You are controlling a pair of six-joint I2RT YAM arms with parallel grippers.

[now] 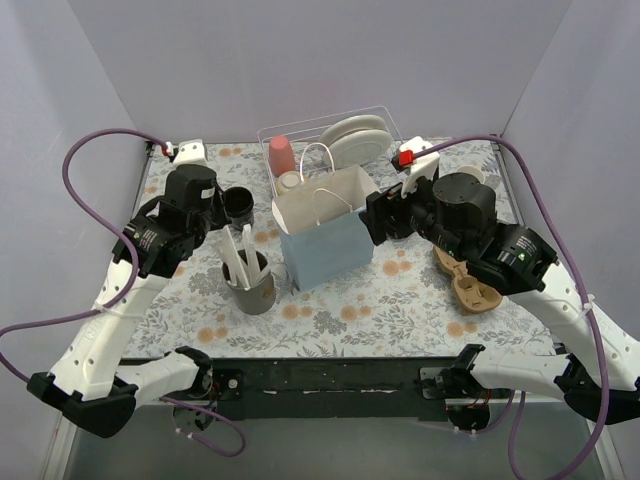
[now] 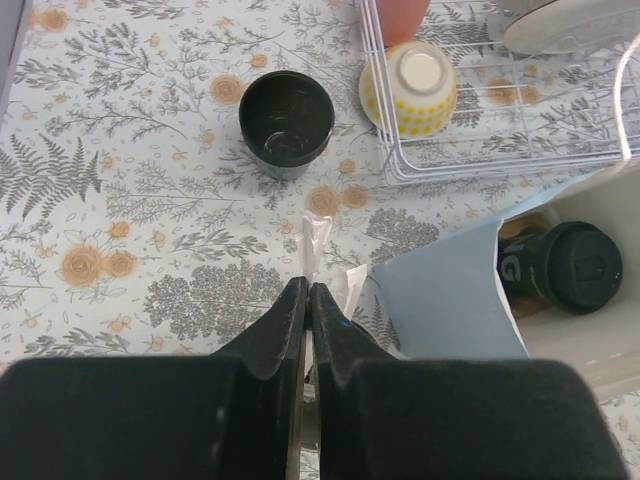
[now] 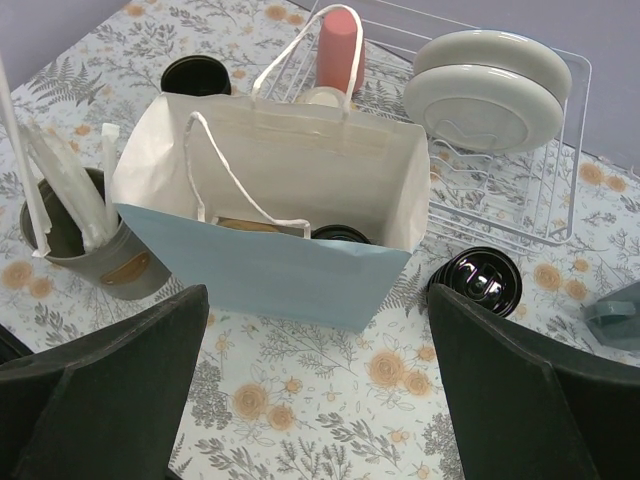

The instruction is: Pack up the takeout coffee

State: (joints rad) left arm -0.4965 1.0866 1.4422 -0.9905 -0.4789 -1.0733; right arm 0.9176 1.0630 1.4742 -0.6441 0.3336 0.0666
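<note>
The worktop (image 1: 400,290) is covered by a matte floral cloth. At its middle stands the pale blue paper bag (image 1: 325,250), white inside, thin-walled and creased, with soft cord handles standing over its open mouth. At the far edge sits the wire dish rack (image 2: 450,160), and toward the near-left side is the grey metal utensil cup (image 1: 255,290), holding white wrapped pieces. One lidded cup (image 2: 570,265) already stands upright inside the bag. One open cup (image 2: 287,120) stands on the worktop just left of the rack, toward the far-left corner. Both are smooth black and round, and likely light with thin walls that would dent under a hard squeeze. A gentle hold across the middle of the side wall looks safest. The loose lid (image 3: 487,280), glossy ribbed plastic, lies flat on the worktop right of the bag, in front of the rack. It looks slippery and is best pinched at its rim. The left fingers (image 2: 290,320) are pressed fully together, with nothing clearly between them, and the right fingers (image 3: 110,390) are spread wide and empty, facing the bag.
</note>
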